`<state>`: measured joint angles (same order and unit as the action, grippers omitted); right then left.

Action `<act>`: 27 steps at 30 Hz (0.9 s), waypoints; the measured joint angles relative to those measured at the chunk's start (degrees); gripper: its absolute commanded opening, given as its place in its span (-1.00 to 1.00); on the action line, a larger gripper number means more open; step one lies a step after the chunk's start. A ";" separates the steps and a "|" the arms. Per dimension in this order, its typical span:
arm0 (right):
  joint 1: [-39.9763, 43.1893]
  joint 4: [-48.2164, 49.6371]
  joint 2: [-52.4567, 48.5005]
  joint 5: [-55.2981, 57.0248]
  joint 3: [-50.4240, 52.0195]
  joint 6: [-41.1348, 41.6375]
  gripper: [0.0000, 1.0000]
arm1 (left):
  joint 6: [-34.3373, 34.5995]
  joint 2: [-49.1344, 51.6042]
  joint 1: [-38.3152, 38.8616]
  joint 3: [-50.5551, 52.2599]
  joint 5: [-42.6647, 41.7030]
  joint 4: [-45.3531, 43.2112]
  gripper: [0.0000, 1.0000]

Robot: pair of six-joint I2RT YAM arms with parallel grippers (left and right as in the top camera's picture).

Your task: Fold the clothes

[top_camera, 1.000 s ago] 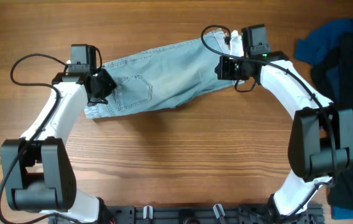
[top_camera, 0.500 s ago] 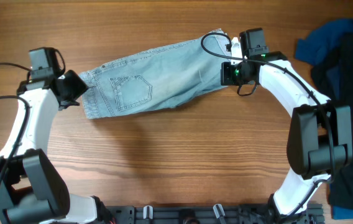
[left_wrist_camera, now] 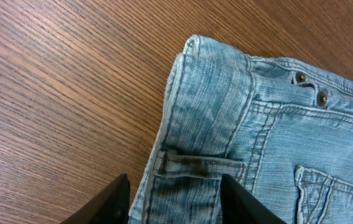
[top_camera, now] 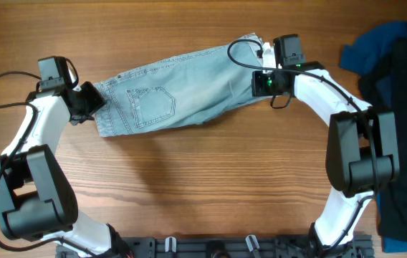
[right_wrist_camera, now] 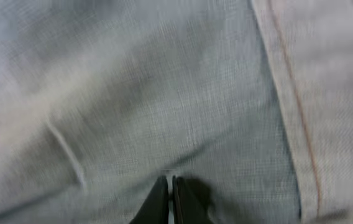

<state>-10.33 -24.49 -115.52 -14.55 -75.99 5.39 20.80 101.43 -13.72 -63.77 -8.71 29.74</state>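
Observation:
The light blue denim shorts [top_camera: 175, 89] lie flat across the far middle of the table, waistband to the left and cuffed leg to the right. My left gripper [top_camera: 92, 104] is at the waistband end. In the left wrist view it [left_wrist_camera: 173, 208] stands open, its fingers [left_wrist_camera: 111, 199] on either side of the waistband edge and a belt loop [left_wrist_camera: 198, 165], not closed on the cloth. My right gripper [top_camera: 259, 82] is at the leg end. In the right wrist view it [right_wrist_camera: 169, 193] is shut, tips pinching the pale fabric of the shorts [right_wrist_camera: 133, 93].
A heap of royal-blue and black garments [top_camera: 397, 64] lies at the right edge of the table, the black cloth running down beside my right arm. Bare wood [top_camera: 189, 186] spreads in front of the shorts.
My left gripper opened and let go of the waistband, drew away to the left, then edged back to its edge. The right gripper stayed shut at the leg end.

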 measured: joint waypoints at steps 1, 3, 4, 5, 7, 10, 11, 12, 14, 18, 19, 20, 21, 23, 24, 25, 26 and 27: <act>0.00 1.11 0.00 0.00 0.00 -0.44 -0.90 | -0.02 0.00 0.00 0.00 -0.02 0.02 -0.08; 0.00 1.44 0.00 0.00 0.00 -0.87 -0.89 | -0.17 0.00 0.00 0.00 -0.17 0.00 -0.08; 0.00 1.44 0.00 0.00 0.00 -1.01 -0.90 | -0.17 0.00 0.00 0.00 -0.20 0.00 -0.09; 0.00 1.42 0.00 0.07 0.00 -1.03 -0.91 | -0.17 0.00 0.00 0.00 -0.20 0.00 -0.09; 0.00 0.90 0.00 2.34 -0.02 -1.20 -0.90 | -0.20 0.00 0.00 0.00 -0.20 0.00 -0.08; -0.02 0.48 0.00 9.42 0.00 -1.20 -0.91 | -0.20 0.00 0.00 0.00 -0.20 -0.02 -0.08; -0.02 0.26 0.00 10.75 0.00 -1.20 -0.91 | -0.20 0.00 0.00 0.00 -0.20 -0.07 -0.08; -0.02 -0.13 0.00 11.76 0.00 -1.18 -0.91 | -0.17 0.00 0.00 0.00 -0.20 -0.17 -0.09; -0.02 -1.70 0.00 13.38 0.00 -0.92 -0.91 | -0.20 0.00 0.00 0.00 -0.20 -0.24 -0.09; -0.04 -2.40 -2.14 14.19 0.00 0.70 -0.91 | -0.20 0.00 0.00 0.00 -0.20 -0.24 0.38; -0.09 -2.45 -2.19 14.21 -0.07 0.87 -0.91 | -0.20 0.00 0.00 0.00 -0.20 -0.24 0.43; -0.09 -2.43 -2.27 14.23 -0.09 1.01 -0.91 | -0.52 0.00 0.00 0.00 -0.22 -0.20 0.40; -0.09 -2.47 -2.29 14.23 -0.11 1.05 -0.91 | -0.48 0.00 -0.02 0.00 -0.20 -0.26 0.31; -0.09 -2.47 -2.29 14.21 -0.13 1.22 -0.91 | -0.55 0.00 -0.37 0.00 -0.28 -0.26 0.18; -0.09 -2.47 -2.29 14.21 -0.13 1.22 -0.91 | -0.74 0.00 -0.66 0.00 -0.66 -0.26 0.17; -0.09 -2.47 -2.29 14.21 -0.13 1.22 -0.91 | -0.59 0.00 -0.90 0.00 -1.07 -0.31 0.17; -0.09 -2.47 -2.29 14.21 -0.13 1.22 -0.90 | -0.59 0.00 -1.05 0.00 -1.60 -0.26 0.15; -0.09 -2.47 -2.29 14.21 -0.13 1.22 -0.90 | -0.59 0.04 -1.14 0.00 -1.90 -0.24 0.11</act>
<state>-10.41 -26.96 -117.82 -0.34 -76.12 6.61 20.21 101.47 -14.85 -63.77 -10.61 29.50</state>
